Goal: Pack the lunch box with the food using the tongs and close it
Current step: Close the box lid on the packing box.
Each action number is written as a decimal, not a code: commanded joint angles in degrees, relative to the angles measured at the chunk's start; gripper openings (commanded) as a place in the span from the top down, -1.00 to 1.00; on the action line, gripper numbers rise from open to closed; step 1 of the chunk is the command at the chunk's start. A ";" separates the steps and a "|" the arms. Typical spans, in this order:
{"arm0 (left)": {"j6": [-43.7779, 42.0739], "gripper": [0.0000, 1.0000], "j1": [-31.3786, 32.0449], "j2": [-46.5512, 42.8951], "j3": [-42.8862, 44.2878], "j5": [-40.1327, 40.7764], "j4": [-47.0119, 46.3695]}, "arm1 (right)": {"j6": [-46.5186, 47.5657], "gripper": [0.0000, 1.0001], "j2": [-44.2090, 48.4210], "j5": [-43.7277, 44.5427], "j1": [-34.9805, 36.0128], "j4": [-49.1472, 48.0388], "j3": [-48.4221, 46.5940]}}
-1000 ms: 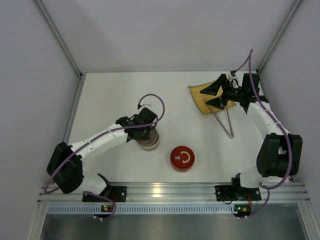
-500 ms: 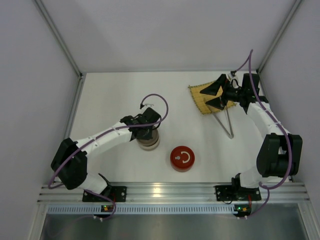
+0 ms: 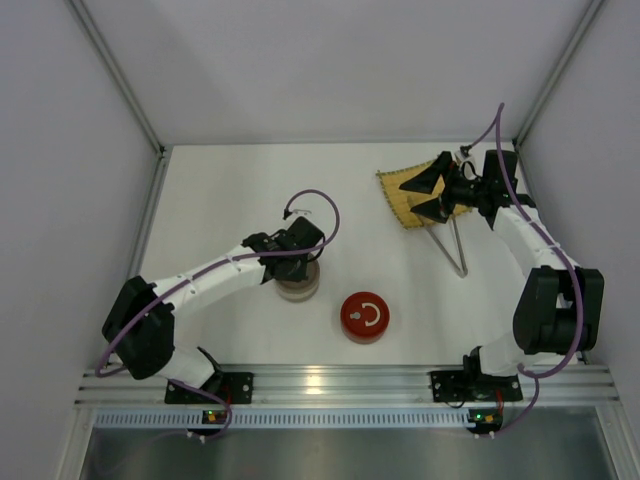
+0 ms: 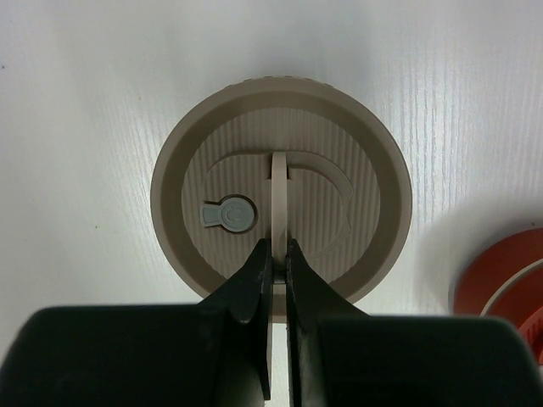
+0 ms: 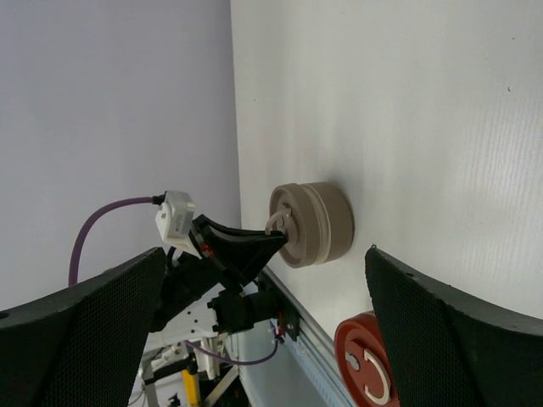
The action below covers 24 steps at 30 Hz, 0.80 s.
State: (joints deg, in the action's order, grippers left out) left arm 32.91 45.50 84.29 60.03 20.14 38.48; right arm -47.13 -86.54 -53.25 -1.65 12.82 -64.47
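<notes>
A white table (image 3: 220, 185) stands boxed in by plain pale grey walls (image 3: 330, 60) with slim metal corner posts (image 3: 115, 75), evenly lit, an aluminium rail (image 3: 340, 380) edging its near side.

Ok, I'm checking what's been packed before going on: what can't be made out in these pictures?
Food: in no view; the shut lunch box hides its inside everywhere.
Tongs: top view, far ends hidden under the right gripper.
Bamboo mat: top view, partly covered by that gripper.
Red round piece: left wrist view, cut off by the right edge.
Top view: the lunch box sits mostly under the left gripper.
</notes>
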 commanded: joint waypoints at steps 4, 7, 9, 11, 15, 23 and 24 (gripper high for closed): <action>1.11 1.00 0.30 -1.14 -0.35 -0.89 -0.69 | 0.29 -0.99 0.85 -0.27 -0.55 -2.54 -0.57; 0.58 1.00 0.30 -1.85 -1.40 -0.37 -0.51 | 0.38 -0.99 0.67 -0.18 -0.55 -2.36 -0.66; 0.32 1.00 0.30 -2.20 -1.49 -0.02 -0.25 | 0.38 -0.99 0.59 -0.27 -0.55 -2.36 -0.66; 0.05 1.00 0.30 -2.38 -1.49 -0.02 0.10 | 0.38 -0.99 0.50 -0.27 -0.55 -2.36 -0.66; -0.47 1.00 0.30 -2.38 -1.58 0.34 0.63 | 0.38 -0.99 0.32 -0.10 -0.55 -2.45 -0.66; -0.38 1.00 0.30 -1.41 -0.97 -0.63 0.46 | 0.46 -0.99 0.32 -0.01 -0.55 -2.36 -0.75; -0.47 1.00 0.30 -0.98 -0.71 -0.72 0.46 | 0.46 -0.99 0.32 -0.01 -0.55 -2.36 -0.75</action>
State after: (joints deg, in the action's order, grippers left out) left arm 32.84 45.50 83.64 58.39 19.75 38.85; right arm -47.11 -86.54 -53.23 -1.65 12.84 -64.47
